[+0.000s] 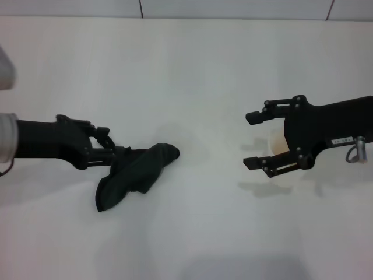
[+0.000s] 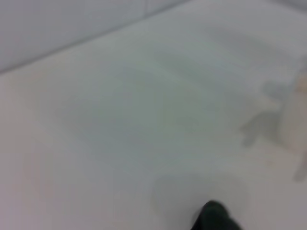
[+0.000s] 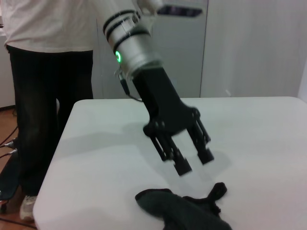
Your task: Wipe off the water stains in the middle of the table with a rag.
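Rag (image 1: 135, 172) lies limp on the worktop (image 1: 186, 76), my left claw (image 1: 114, 155) spread just above its near end, probably just released or about to grip; right claw (image 1: 252, 140) wide, well apart, above a cup (image 1: 276, 142); no stain visible.

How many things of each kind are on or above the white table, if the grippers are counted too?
grippers: 2 (left gripper, right gripper)
rag: 1
pale cup: 1
Total: 4
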{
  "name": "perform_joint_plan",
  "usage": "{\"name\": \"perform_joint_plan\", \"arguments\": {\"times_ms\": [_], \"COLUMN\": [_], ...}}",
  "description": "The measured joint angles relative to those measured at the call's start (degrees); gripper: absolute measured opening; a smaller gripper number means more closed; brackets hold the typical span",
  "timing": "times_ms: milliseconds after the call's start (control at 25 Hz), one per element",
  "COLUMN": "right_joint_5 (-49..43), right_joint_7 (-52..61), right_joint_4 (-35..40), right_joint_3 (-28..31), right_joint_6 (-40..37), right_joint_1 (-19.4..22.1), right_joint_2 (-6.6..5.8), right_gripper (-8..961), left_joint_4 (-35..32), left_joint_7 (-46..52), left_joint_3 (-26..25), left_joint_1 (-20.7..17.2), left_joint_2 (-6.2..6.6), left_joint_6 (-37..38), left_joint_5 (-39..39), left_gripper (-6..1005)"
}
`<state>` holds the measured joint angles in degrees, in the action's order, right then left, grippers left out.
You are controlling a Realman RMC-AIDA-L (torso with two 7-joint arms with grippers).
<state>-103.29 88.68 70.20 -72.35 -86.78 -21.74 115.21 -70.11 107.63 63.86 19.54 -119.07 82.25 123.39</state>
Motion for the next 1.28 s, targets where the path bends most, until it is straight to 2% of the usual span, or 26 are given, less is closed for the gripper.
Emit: {"name": "perform_joint_plan", "arguments": {"times_ms": [200,480,960,1280], "right_joint_5": [-0.2,-0.03,0.25,2.14], "right_joint_7": [-0.46,-2.4,-4.66,-5.27], "right_joint_4": [-0.39,-2.66,-5.57,-4.59], "right_joint_3": [2.23,8.27,13.68,14.85], "right_joint_6": [-2.82,-7.33,-12.0,-13.57], "right_joint_1": [0.13,0.21,0.79,2.16], "right_joint_2": [-0.21,-0.16,-0.09,-0.29], "right_gripper": [828,828,828,828], "left_joint_4": [-0.01,-0.2,2.05,2.72], "left_joint_7": [-8.8,-19.99,-28.98,-30.22], "left_joint_3": [-10.43,-16.46,-21.35,-22.39], "left_joint_1": [-1.06,-5.06,-7.33,-9.42], "left_joint_2": [0.11,0.22,0.58,0.79], "left_joint_6": [9.34,15.59,25.14,26.39], "left_joint_5": [-3.5,-8.01,-9.39,-11.51], "left_gripper": [553,664,659,652]}}
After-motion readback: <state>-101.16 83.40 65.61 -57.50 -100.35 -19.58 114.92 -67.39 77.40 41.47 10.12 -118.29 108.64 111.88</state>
